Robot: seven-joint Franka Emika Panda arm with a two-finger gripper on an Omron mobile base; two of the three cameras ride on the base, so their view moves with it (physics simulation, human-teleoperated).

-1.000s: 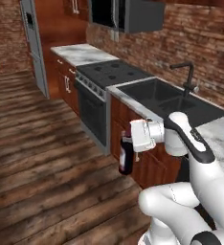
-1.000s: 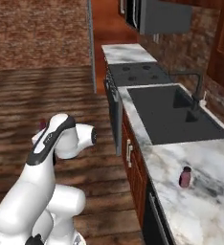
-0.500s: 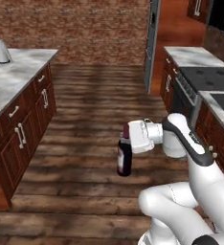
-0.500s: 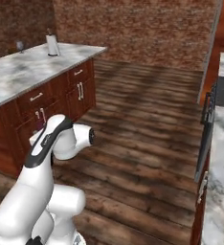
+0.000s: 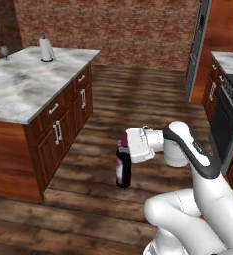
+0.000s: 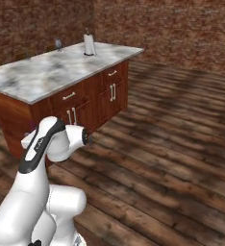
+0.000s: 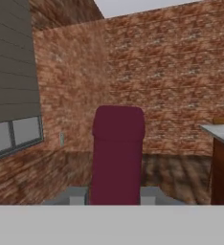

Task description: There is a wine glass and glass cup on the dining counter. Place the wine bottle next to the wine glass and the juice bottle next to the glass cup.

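We see claw [image 5: 124, 151] gripping wine bottle [image 5: 123, 168] at neck, upright above wood floor [image 5: 138, 104], dining worktop [image 5: 29, 84] at left.

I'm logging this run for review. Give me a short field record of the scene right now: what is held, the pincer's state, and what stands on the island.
held: wine bottle, upright, gripped at its dark red neck
pincer: pincer shut on the bottle, above the wood floor
island: dining counter to the arm's left
on island: wine glass at the far end; white paper towel roll beside it
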